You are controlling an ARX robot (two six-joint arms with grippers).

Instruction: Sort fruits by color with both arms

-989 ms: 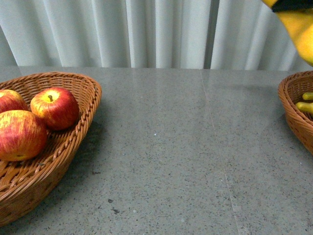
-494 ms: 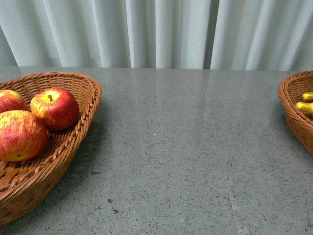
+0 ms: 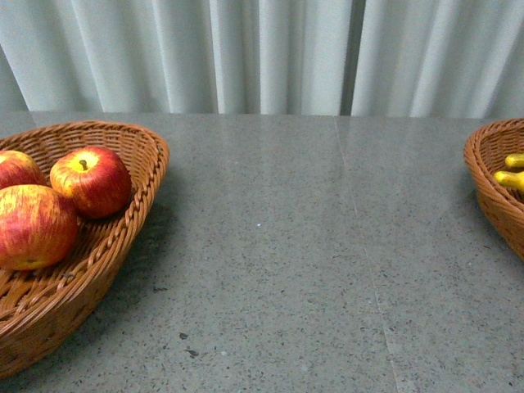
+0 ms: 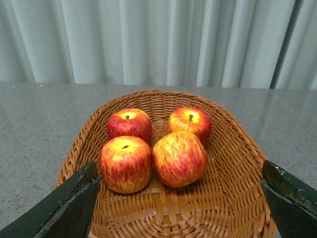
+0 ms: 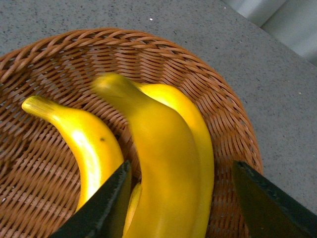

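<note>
In the left wrist view several red apples streaked yellow (image 4: 180,158) lie in a brown wicker basket (image 4: 237,163). My left gripper (image 4: 181,203) is open and empty over the basket's near part, just short of the apples. In the right wrist view yellow bananas lie in a second wicker basket (image 5: 163,54). My right gripper (image 5: 185,208) is open, with the top banana (image 5: 163,163) between its spread jaws and a gap on both sides. Another banana (image 5: 84,141) lies beside it. In the front view neither arm shows.
In the front view the apple basket (image 3: 123,246) stands at the left edge with three apples (image 3: 90,180) showing. The banana basket (image 3: 491,196) is at the right edge with banana tips (image 3: 509,178). Grey stone tabletop (image 3: 295,246) lies between them; white curtains hang behind.
A second ago a yellow banana and a black gripper part showed at the front view's top right corner. They have left that view. The apples have not moved.
</note>
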